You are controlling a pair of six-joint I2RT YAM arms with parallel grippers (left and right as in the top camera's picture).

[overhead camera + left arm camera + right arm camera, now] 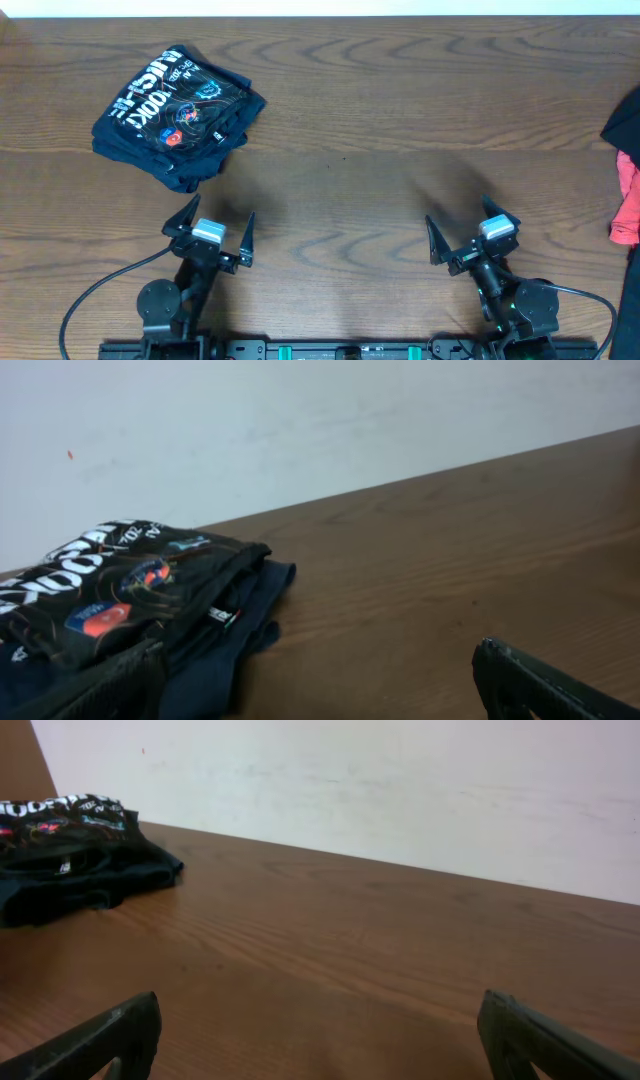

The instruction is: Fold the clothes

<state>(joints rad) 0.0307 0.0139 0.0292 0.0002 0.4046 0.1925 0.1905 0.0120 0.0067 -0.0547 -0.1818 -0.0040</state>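
Note:
The black jersey (178,113) lies folded in a compact bundle at the far left of the table, white lettering and coloured logos facing up. It shows in the left wrist view (130,610) and the right wrist view (75,855). My left gripper (212,228) is open and empty, near the front edge, a short way in front of the jersey. My right gripper (470,232) is open and empty at the front right, far from the jersey.
The wooden table (400,130) spreads between the arms and the back wall. A dark garment (625,125) and a pink-red one (628,205) hang in at the right edge.

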